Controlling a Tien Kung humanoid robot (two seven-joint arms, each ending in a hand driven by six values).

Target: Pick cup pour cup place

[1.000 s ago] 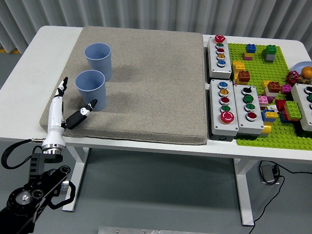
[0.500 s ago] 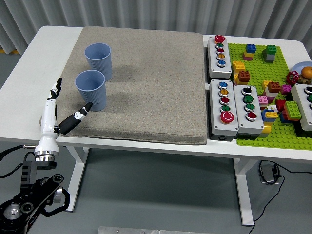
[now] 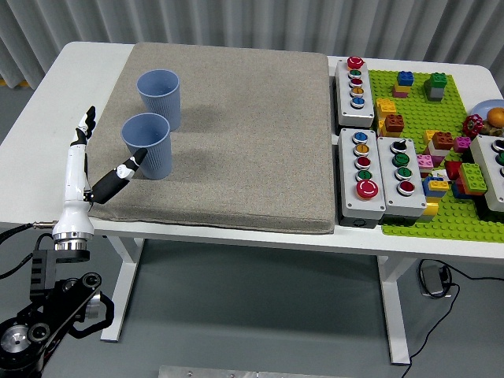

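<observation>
Two blue cups are standing upright on the grey mat (image 3: 236, 134), the near cup (image 3: 147, 145) just in front of the far cup (image 3: 159, 98). The left hand (image 3: 88, 169) is hovering at the mat's left edge with fingers spread wide, holding nothing, its thumb (image 3: 126, 171) reaching just beside the near cup's lower left side.

Two blue cups (image 3: 147, 145) (image 3: 159, 98), four button boxes (image 3: 354, 81) (image 3: 361, 173) (image 3: 402, 165) (image 3: 495, 169) (one partly cropped), one green baseplate (image 3: 409, 216).
</observation>
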